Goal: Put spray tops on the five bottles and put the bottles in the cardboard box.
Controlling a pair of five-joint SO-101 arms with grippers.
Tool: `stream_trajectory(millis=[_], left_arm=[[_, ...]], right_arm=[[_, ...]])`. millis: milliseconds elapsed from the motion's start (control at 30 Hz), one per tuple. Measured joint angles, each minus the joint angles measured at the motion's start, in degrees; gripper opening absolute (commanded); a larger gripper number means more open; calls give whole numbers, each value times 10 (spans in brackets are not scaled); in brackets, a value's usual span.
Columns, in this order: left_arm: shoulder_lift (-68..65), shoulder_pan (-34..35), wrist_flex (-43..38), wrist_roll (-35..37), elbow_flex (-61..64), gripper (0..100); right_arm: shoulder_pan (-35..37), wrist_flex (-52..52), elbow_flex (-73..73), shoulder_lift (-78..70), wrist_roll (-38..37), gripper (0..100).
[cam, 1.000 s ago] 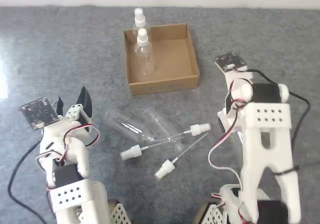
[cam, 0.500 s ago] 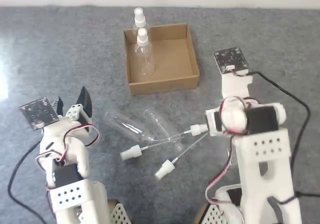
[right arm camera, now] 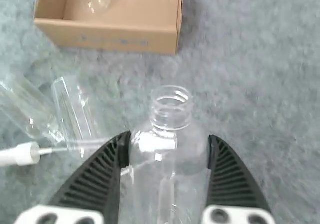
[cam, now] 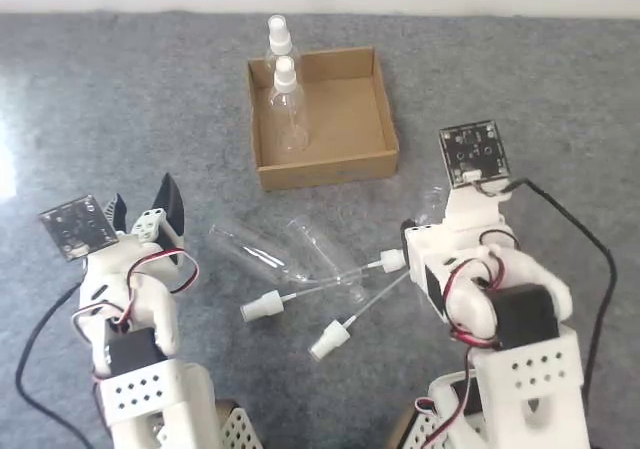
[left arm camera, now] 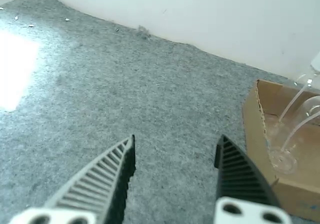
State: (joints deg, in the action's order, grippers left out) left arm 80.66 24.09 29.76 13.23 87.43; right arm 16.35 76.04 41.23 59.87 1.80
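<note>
**Uncapped bottle (right arm camera: 170,109) in right pincer (right arm camera: 170,135), base cut off**
The right pincer grips the bottle near the box (right arm camera: 165,37); its lower half runs out of sight. The left pincer (left arm camera: 176,137) gapes wide over the bench (left arm camera: 100,84)

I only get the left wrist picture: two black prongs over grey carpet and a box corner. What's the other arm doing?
Observer: The right gripper holds a clear bottle with no top on it.
Operator: Where are the tops?
Observer: Three loose spray tops lie on the carpet in front of the cardboard box.
Operator: Any other bottles waiting?
Observer: Two uncapped bottles lie on their sides beside those tops.
</note>
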Motion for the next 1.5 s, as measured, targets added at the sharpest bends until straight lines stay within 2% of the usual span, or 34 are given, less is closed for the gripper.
stream_trajectory(millis=[500,667,800,967,1133,1267,1367,1500], left_arm=[[0,0,0,0,0,239],[0,0,0,0,0,239],[0,0,0,0,0,239],[0,0,0,-1,0,239],[0,-17,0,-39,0,239],[0,-40,4,-63,-2,239],[0,-43,34,-79,-31,239],[0,-47,96,-136,-90,239]], right_arm=[[0,-215,227,97,22,104],[-18,-236,262,152,71,103],[-59,-244,288,197,77,103],[-70,-286,353,243,77,102],[-105,-306,381,287,77,42],[-126,-308,401,331,77,45],[-137,-308,418,364,77,45],[-135,-308,437,412,77,45]])
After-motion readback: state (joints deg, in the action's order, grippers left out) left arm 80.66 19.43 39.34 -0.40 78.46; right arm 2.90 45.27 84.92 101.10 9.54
